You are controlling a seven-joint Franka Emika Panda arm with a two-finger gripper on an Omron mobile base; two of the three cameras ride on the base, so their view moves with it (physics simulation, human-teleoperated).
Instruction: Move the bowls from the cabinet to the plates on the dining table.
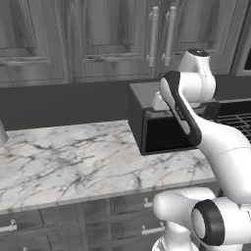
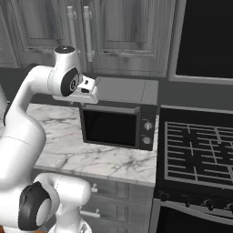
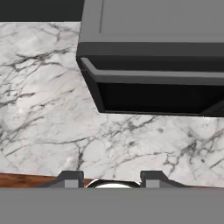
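Dark grey cabinet (image 1: 117, 39) doors are closed with the bowls presumably behind them, so we judge ourselves at the start, jaws partly parted and empty over the tabletop (image 3: 52, 113), next reaching for a handle (image 1: 153, 37).

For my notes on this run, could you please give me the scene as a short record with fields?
setting: kitchen counter of veined marble
appliance: black microwave on the counter, door shut
beside it: stove grates
above: wall cabinet, doors closed, bar handles
gripper: over the counter in front of the microwave, fingers apart, nothing between them
bowls: not taken out yet
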